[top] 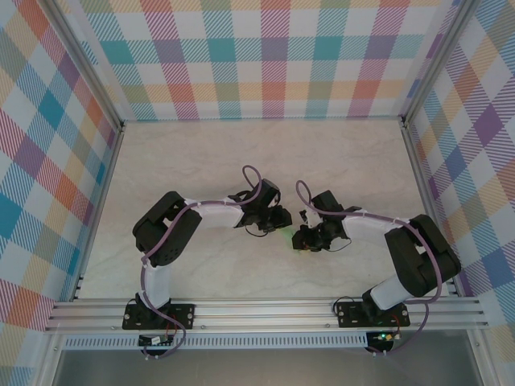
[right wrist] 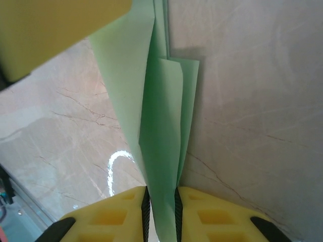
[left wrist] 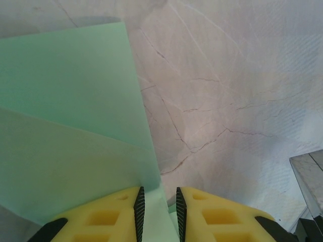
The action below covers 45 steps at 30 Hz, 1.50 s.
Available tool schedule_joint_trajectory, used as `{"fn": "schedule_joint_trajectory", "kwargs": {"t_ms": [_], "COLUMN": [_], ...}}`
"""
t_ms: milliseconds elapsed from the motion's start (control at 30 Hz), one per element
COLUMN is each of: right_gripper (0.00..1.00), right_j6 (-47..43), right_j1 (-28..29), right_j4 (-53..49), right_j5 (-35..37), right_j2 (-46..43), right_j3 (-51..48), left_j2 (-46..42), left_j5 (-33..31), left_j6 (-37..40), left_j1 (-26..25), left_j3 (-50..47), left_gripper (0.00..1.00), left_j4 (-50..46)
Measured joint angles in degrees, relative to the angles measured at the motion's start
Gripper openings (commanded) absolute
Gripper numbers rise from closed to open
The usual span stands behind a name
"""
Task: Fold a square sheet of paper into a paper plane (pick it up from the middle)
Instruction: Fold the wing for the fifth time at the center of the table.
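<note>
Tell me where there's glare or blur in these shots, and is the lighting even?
Right wrist view: a curved white glare streak on the table, and a yellow pad at top left is badly out of focus. Left wrist view: the paper plane looks soft, no glare. Top view: even, diffuse light.

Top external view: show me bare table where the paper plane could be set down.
The table lies bare along the back wall, beyond both arms. Another bare patch sits between the left arm, the right arm and the front rail. It is crowded mid-table, where both jaws pinch the paper plane.
</note>
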Motion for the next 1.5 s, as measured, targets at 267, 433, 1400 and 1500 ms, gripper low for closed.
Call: {"fn": "schedule_joint_trajectory", "kwargs": {"t_ms": [267,433,1400,1500], "right_gripper": [0.19,0.14,0.09,0.09], "right_j6": [0.2,1.0,3.0,3.0], "right_j1": [-0.7,-0.7,-1.4,-1.4], "right_j4": [0.5,0.3,-0.9,-0.9], "right_j5": [-0.8,-0.4,-1.7,-1.7], "right_j2": [0.7,0.7,3.0,3.0], "right_j3": [-0.3,-0.3,0.8,0.8], "left_j2": [0.0,0.1,-2.8,-2.8], "left_j5": [0.0,0.0,6.6,7.4], "left_j6": [0.4,0.9,1.6,1.0], "left_j1": [0.0,0.1,0.3,0.3], "left_j3": [0.0,0.0,-2.1,-3.1], "left_gripper": [0.24,0.23,0.4,0.41], "left_j4": [-0.1,-0.2,5.2,6.8]}}
